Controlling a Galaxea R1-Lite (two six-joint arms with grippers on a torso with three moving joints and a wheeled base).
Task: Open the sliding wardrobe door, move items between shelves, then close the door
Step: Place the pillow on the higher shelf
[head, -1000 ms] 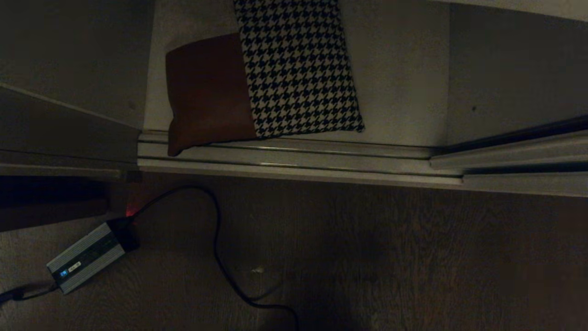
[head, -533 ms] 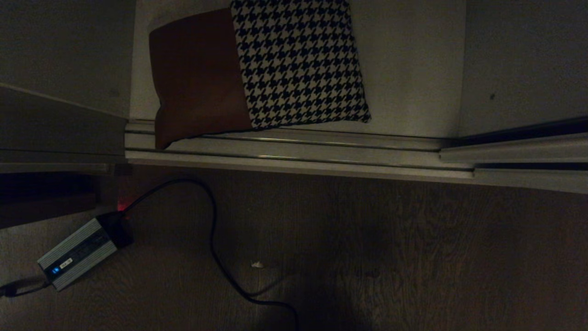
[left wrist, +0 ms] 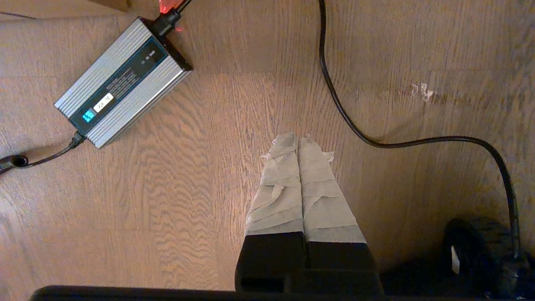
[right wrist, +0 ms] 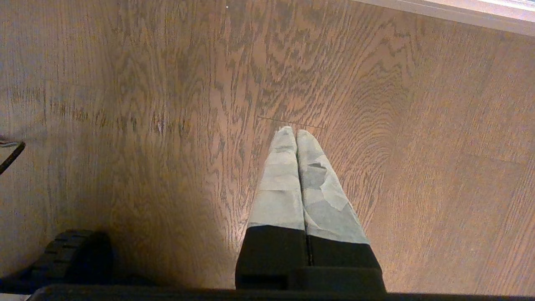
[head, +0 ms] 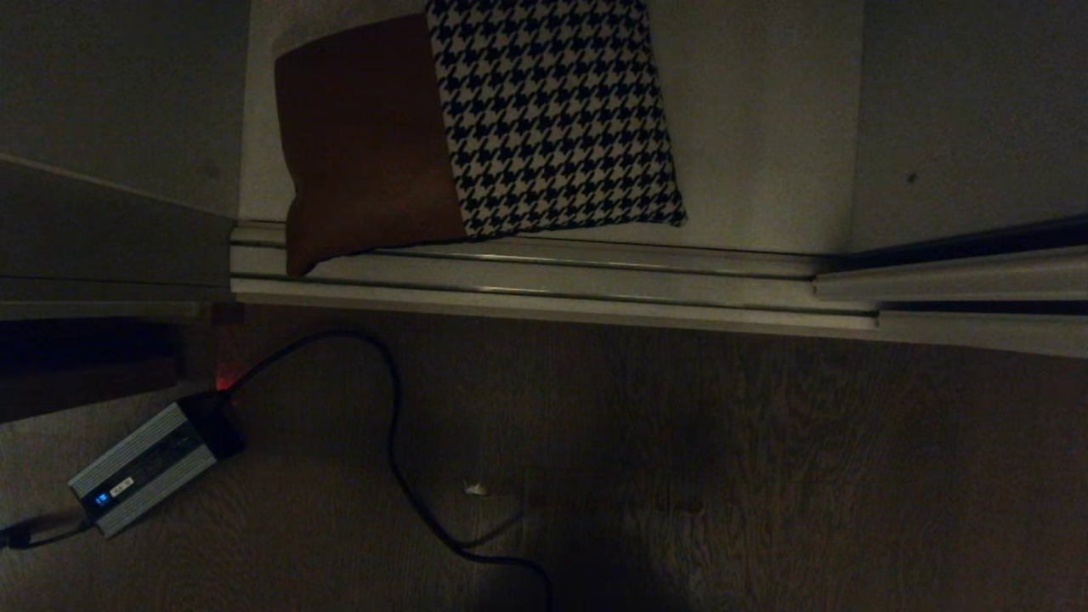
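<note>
Big cushion (head: 476, 127) lying on bottom shelf (head: 765, 127), just behind door track (head: 552, 285). Left gripper (left wrist: 297, 140) and right gripper (right wrist: 295, 133) pointing at wood floor (right wrist: 146, 104), jaws pressed together, nothing held.

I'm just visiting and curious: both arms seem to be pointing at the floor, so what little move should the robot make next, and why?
Probably raise one arm toward the cushion. It lies on the bottom shelf in the open wardrobe, a corner hanging over the door track, while the left gripper and right gripper hang shut over the floor, holding nothing.
</note>
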